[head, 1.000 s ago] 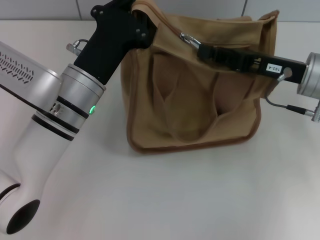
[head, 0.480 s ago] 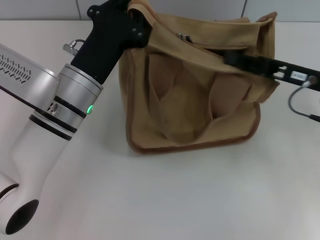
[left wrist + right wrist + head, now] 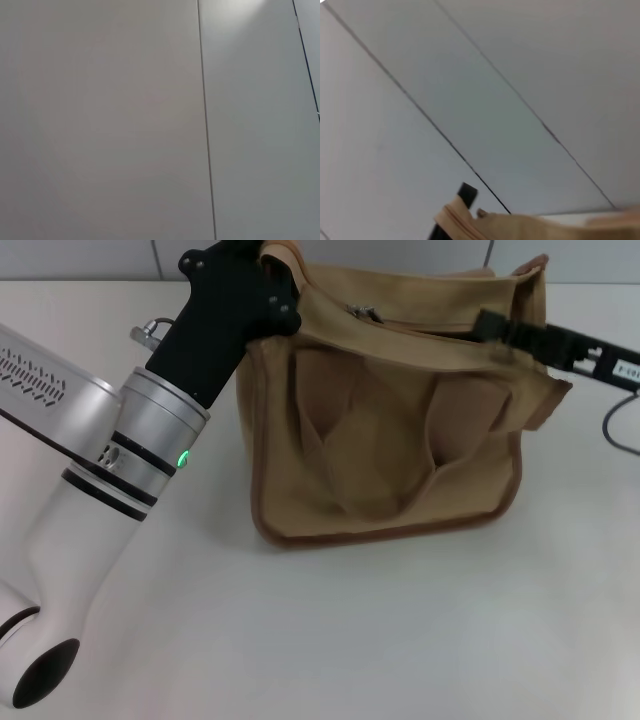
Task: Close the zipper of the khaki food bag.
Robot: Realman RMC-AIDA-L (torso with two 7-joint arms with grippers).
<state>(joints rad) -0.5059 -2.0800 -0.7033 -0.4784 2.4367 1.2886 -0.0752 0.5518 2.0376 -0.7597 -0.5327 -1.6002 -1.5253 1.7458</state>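
The khaki food bag (image 3: 380,440) stands on the white table in the head view, tan with brown piping. Its zipper (image 3: 420,325) runs across the top panel, and the small silver slider (image 3: 362,312) sits toward the bag's left end. My left gripper (image 3: 268,268) is at the bag's top left corner, shut on the fabric edge and holding it up. My right gripper (image 3: 488,325) lies over the right part of the top panel, well to the right of the slider and apart from it. The right wrist view shows a strip of the bag's tan edge (image 3: 470,222).
The white table (image 3: 400,640) runs in front of the bag, with a tiled wall behind. My left arm (image 3: 110,480) crosses the left side of the table. A cable (image 3: 612,430) hangs by my right arm at the right edge. The left wrist view shows only wall.
My right gripper has drawn back to the right, away from the slider, which stays near the bag's left end. The left gripper keeps its hold on the corner.
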